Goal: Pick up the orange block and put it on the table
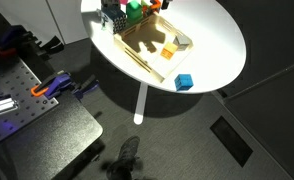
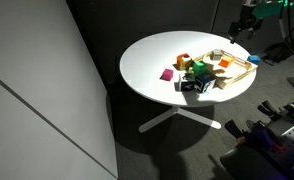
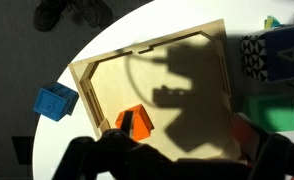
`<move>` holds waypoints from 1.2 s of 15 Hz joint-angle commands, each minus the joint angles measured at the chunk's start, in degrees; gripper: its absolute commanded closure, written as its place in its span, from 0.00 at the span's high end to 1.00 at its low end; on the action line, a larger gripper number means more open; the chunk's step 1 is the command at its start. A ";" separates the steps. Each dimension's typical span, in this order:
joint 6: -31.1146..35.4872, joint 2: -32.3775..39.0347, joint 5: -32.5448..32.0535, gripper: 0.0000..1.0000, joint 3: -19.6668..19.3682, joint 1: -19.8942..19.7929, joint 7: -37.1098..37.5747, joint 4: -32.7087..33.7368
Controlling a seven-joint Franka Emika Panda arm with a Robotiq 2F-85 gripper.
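My bench (image 1: 219,45) is a round white top on a single white pedestal leg (image 1: 140,103). Directly on it lie a light wooden tray (image 1: 145,42), a blue cube (image 1: 184,82) just beside the tray's corner near the bench rim, green blocks (image 2: 200,70) beside the tray, and a pink block (image 2: 168,74) a little apart.
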 commanded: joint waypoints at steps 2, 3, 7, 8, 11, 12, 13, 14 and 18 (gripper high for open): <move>0.41 7.20 3.68 1.00 0.07 -1.63 -3.14 6.65; 0.24 8.66 4.06 1.00 0.09 -1.86 -3.23 7.85; -0.38 14.40 4.70 1.00 -0.08 -2.58 -2.27 12.36; -0.23 15.89 4.71 1.00 -0.20 -2.73 -1.91 13.43; -0.41 20.01 4.22 1.00 -0.46 -3.29 -2.01 16.62; -0.27 21.17 3.98 1.00 -0.58 -3.40 -2.06 17.53; -0.31 22.29 3.80 1.00 -0.68 -3.55 -2.21 18.47; -0.24 23.45 3.55 1.00 -0.79 -3.65 -2.44 19.39; 0.28 27.43 2.33 1.00 -1.30 -3.82 -3.46 22.56</move>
